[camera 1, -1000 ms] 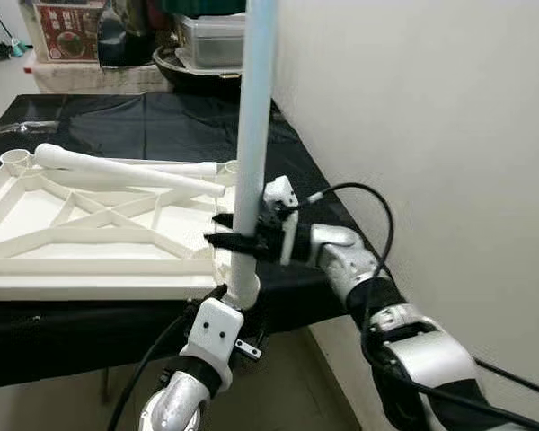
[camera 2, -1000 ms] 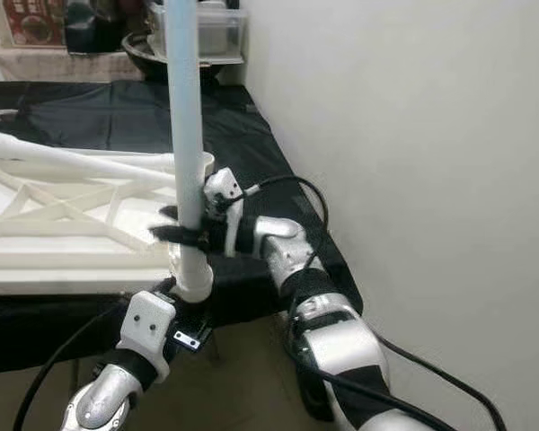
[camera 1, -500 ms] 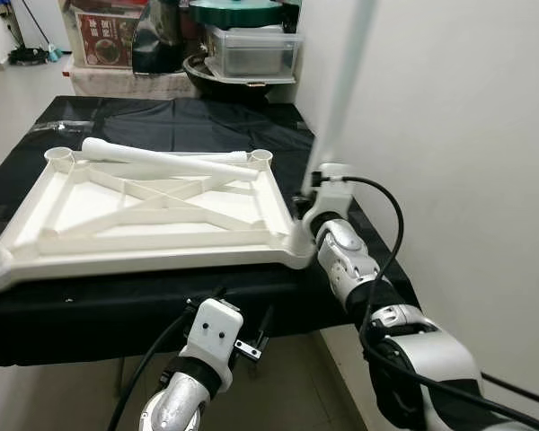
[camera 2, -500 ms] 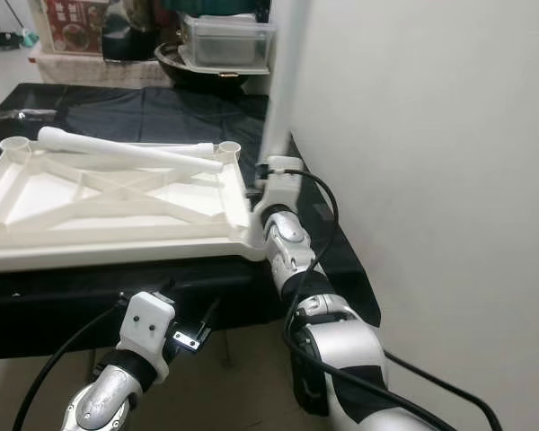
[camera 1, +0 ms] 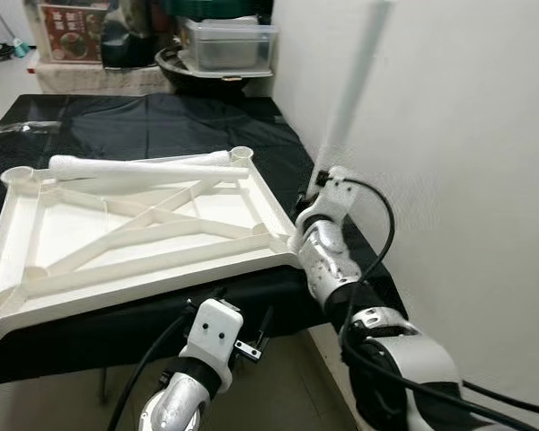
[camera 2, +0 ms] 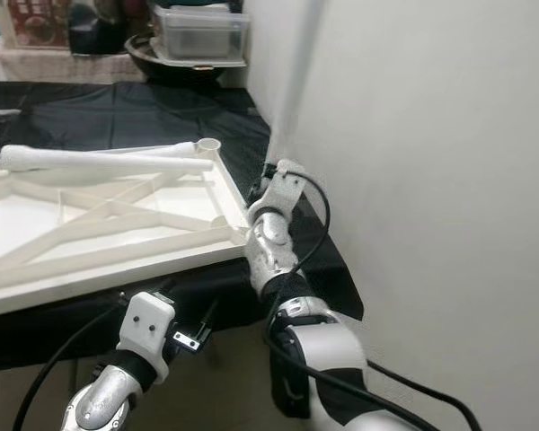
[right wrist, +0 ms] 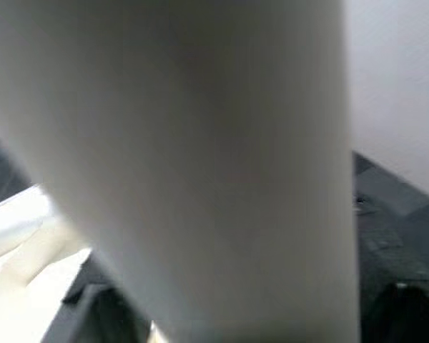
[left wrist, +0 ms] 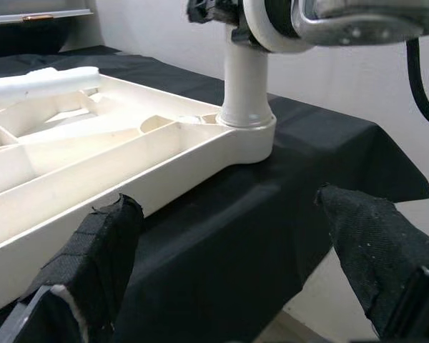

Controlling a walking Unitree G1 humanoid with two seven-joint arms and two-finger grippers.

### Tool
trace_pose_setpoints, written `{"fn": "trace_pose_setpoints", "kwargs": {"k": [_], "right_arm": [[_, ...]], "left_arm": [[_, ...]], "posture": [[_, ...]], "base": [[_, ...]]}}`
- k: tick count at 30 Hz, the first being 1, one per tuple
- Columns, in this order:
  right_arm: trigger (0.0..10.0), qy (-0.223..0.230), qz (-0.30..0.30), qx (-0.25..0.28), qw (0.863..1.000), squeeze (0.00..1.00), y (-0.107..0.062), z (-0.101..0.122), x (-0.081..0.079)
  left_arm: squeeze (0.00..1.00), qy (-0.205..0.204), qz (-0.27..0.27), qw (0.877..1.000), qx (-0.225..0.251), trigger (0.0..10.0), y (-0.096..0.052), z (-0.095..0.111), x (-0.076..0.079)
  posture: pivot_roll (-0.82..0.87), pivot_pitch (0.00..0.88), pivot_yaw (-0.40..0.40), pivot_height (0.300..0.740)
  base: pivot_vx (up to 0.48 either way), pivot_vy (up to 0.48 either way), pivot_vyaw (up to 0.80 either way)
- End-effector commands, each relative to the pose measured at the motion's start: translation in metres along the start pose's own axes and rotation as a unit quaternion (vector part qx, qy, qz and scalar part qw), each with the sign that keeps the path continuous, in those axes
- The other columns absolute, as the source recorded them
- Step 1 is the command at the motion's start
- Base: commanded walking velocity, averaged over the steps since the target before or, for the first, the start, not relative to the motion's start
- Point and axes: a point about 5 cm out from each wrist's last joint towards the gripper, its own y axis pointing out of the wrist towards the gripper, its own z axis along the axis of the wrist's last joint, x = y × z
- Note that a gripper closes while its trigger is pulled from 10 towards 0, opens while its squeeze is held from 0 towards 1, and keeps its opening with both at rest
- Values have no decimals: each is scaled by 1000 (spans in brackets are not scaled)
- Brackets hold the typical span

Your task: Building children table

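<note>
Left eye view: surface (camera 1: 153,126) draped in black cloth, standing against a white wall (camera 1: 467,135). On it lies the white tabletop (camera 1: 135,224), upside down, cross-braced ribs facing up, its left end overhanging the surface's front edge.

Two loose white legs lie across the tabletop's far edge, reaching from the far left socket toward the far right socket (camera 1: 242,153).

Another pale leg (camera 1: 355,81) stands tilted at the tabletop's near right corner, close to the wall. Left wrist view shows this leg's foot (left wrist: 247,89) seated in the corner socket (left wrist: 247,136).

Right gripper (camera 1: 316,211) is at that corner, right at the leg's base; the right wrist view has the leg (right wrist: 200,164) directly against the lens, so the jaws read as clamped on it.

Left gripper (left wrist: 229,264) hangs in front of the surface's front edge, jaws wide apart, holding nothing, aimed at the same corner.

Behind the surface: a dark bowl (camera 1: 211,63) with a clear lidded container (camera 1: 225,40) stacked on it.
</note>
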Motion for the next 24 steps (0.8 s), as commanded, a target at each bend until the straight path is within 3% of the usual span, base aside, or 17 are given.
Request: {"fn": "trace_pose_setpoints", "kwargs": {"k": [1, 4, 7, 10, 11, 13, 15, 16, 17, 19, 21, 24], "right_arm": [[10000, -7, 43, -1, 999, 0, -2, -6, 1], [10000, -4, 82, 8, 997, 0, -3, -4, 0], [10000, -39, 183, 18, 982, 0, -5, -1, -2], [10000, -53, 216, 11, 975, 0, -6, -2, -3], [10000, -74, 257, -2, 964, 0, -7, -4, -3], [10000, -98, 276, -11, 956, 0, -8, -5, 0], [10000, -112, 277, -22, 954, 0, -7, -6, 5], [10000, -119, 247, -21, 961, 0, -5, -4, 15], [10000, -112, 215, -16, 970, 0, -4, -3, 25], [10000, -112, 215, -16, 970, 0, -4, -3, 25], [10000, -90, 184, -1, 979, 0, -8, -5, 41], [10000, -77, 189, 9, 979, 0, -15, -10, 47]], "left_arm": [[0, -2, -5, 1000, -4, 10000, -1, -2, 2], [0, -2, -5, 1000, -4, 10000, -1, -2, 2], [0, -2, -5, 1000, -4, 10000, 0, -2, 2], [0, -2, -5, 1000, -4, 10000, 0, -2, 2], [0, -2, -5, 1000, -4, 10000, 0, -2, 2], [0, -1, -5, 1000, -4, 10000, 0, -2, 2], [0, -1, -5, 1000, -4, 10000, 0, -2, 2], [0, 0, -5, 1000, -4, 10000, 0, -2, 2], [0, 0, -5, 1000, -4, 10000, 1, -2, 1], [0, 0, -5, 1000, -4, 10000, 1, -2, 1], [0, 2, -5, 1000, -5, 10000, 1, -3, 0], [0, 3, -5, 1000, -6, 10000, 2, -3, -1]], "posture": [[121, 67, -122, 740], [118, 65, -121, 740], [119, 65, -120, 740], [117, 65, -119, 740], [117, 64, -120, 740], [118, 64, -120, 740], [119, 63, -121, 740], [118, 62, -120, 740], [117, 61, -119, 740], [117, 61, -119, 740], [110, 58, -112, 740], [103, 53, -108, 740]], "base": [[0, 0, 0], [0, 0, 0], [0, 0, 0], [0, 0, 0], [0, 0, 0], [0, 0, 0], [0, 0, 0], [0, 0, 0], [0, 0, 0], [0, 0, 0], [0, 0, 0], [0, 0, 0]]}}
